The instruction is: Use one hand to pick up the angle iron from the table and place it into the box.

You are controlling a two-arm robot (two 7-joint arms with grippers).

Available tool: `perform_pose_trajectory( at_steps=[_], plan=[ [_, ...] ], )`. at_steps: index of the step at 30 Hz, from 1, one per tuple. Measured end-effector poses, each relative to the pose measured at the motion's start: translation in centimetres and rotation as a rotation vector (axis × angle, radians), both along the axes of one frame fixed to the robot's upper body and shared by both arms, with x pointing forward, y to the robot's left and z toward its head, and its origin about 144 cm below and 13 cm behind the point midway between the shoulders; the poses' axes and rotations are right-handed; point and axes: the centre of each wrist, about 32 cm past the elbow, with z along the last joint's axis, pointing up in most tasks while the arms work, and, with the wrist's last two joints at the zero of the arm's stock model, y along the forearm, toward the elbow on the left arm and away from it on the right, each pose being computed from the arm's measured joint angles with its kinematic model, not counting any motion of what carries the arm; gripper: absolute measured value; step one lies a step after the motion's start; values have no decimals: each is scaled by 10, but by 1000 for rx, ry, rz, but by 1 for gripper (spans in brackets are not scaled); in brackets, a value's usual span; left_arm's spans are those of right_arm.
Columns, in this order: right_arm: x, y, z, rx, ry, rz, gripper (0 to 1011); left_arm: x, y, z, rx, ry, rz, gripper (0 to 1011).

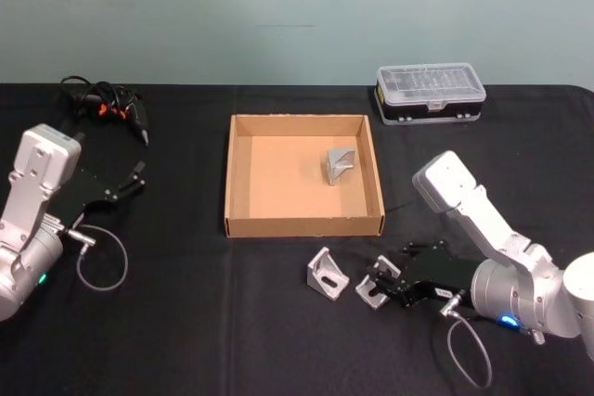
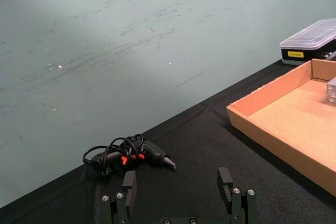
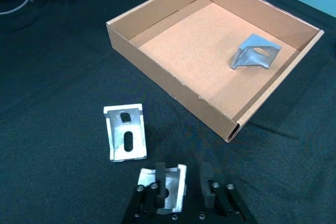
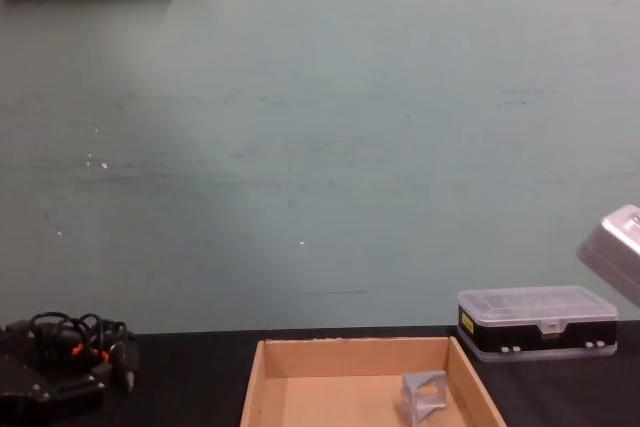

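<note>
Head view, biggest thing first: what's laid out?

A black table (image 1: 186, 340), and in the middle of it the cardboard box (image 1: 303, 225), put where either arm could reach it, I'd guess.

And the arms?

The right arm (image 1: 483, 220) has its elbow up and its forearm sloping down toward the near edge. The wrist is turned so the right gripper (image 1: 382, 283) points across to the robot's left, low over the tabletop. The left arm is parked at the table's left side, its left gripper (image 1: 137, 178) spread wide and holding nothing.

The black case (image 1: 430, 93) and the cable tangle (image 1: 104, 104)?

Both are along the far edge, well apart from the job.

So where are the brackets?

There are three. The bracket in the box (image 1: 340, 165) stands toward its far right corner. A loose bracket (image 1: 327, 273) sits on the table near the box's front wall. The third bracket (image 1: 372, 289), just beside that one, is at the right gripper.

Has it got hold?

Not by my eye. In the right wrist view the fingers (image 3: 206, 182) are part open and straddle one wall of it — one finger inside the angle, the other outside with a gap showing. It's low and side-on, I'd say, to pinch that thin wall rather than the whole width.
</note>
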Motion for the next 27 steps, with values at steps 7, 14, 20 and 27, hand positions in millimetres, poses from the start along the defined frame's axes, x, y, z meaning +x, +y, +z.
perform_pose_trajectory(
  at_steps=[7,14,20,27],
  plan=[
    [0,0,0,1,0,0,226,0,0,0,0,0,0,1011],
    [-1,0,1,4,-5,2,160,0,0,0,0,0,0,1011],
    [-7,0,10,23,-41,15,160,0,0,0,0,0,0,1011],
    [-3,2,25,52,-94,18,160,0,0,0,0,0,0,1011]
  ],
)
